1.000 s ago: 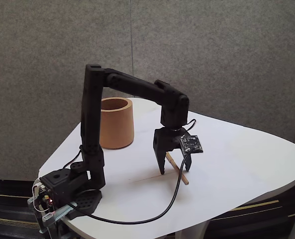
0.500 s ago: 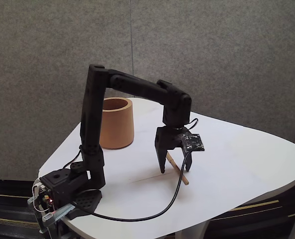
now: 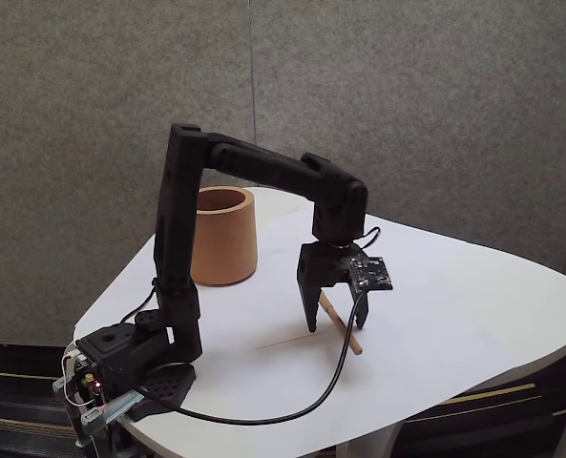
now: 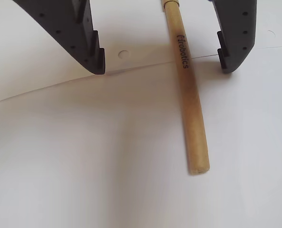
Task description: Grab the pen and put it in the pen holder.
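Nothing is grasped yet: the gripper stands wide apart astride the pen, which lies flat on the table; the pen holder waits well apart.

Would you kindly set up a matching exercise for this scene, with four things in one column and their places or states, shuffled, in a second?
Things:
1. pen
2. pen holder
3. gripper
4. black cable

Places or states:
A. open, fingertips down at the table
B. lying flat on the white table, between the two fingers
C. upright behind the arm, nothing seen sticking out of it
D. looping across the table's front edge

Pairs: 1-B, 2-C, 3-A, 4-D
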Controlling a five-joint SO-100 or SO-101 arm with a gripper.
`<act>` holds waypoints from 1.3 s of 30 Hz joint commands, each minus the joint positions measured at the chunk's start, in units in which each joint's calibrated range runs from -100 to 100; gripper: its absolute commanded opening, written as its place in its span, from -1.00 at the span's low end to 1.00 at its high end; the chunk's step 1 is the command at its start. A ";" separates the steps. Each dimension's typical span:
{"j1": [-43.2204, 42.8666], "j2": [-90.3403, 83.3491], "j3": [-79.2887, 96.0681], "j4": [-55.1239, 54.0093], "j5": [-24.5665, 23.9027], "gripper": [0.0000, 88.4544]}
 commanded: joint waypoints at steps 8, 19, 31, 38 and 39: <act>0.34 0.11 2.35 0.25 3.38 -0.23; 0.71 0.43 3.61 2.71 3.43 -0.23; 0.63 0.51 6.59 6.61 6.90 -0.23; 0.71 0.43 7.13 7.37 10.06 -0.23; 0.71 0.43 7.13 7.37 10.27 -0.23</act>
